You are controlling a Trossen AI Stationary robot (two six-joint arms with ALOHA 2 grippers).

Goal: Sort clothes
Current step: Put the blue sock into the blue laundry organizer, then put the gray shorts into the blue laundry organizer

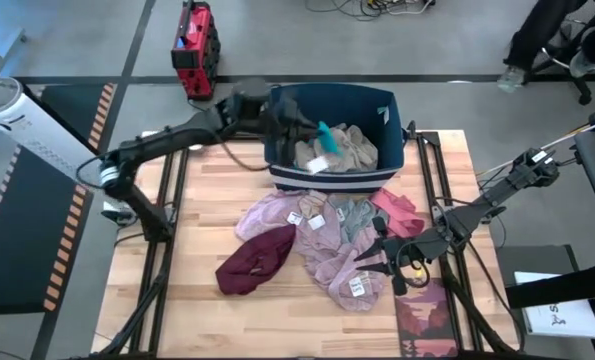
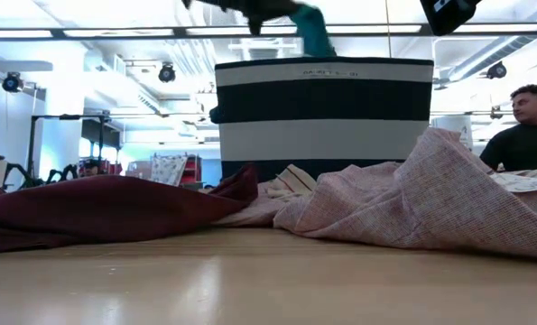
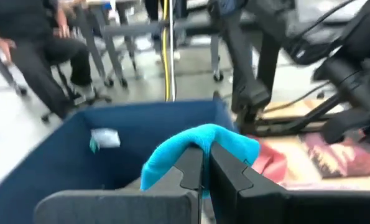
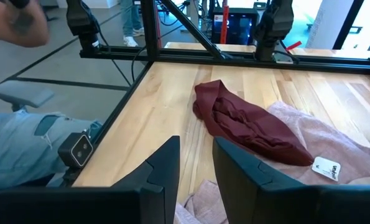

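Your bin (image 1: 389, 110) sits at the table's (image 1: 217, 310) far edge, with clothes (image 1: 349, 148) inside it. The left gripper (image 1: 312, 128) hangs over the bin, pinching a garment (image 1: 324, 131). A pile (image 1: 322, 240) lies on the table before the bin; the right gripper (image 1: 377, 258) hovers at the pile's right side.

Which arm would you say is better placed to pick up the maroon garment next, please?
Probably the right: its open end effector faces the maroon garment, while the left end effector holds a teal garment over the bin.
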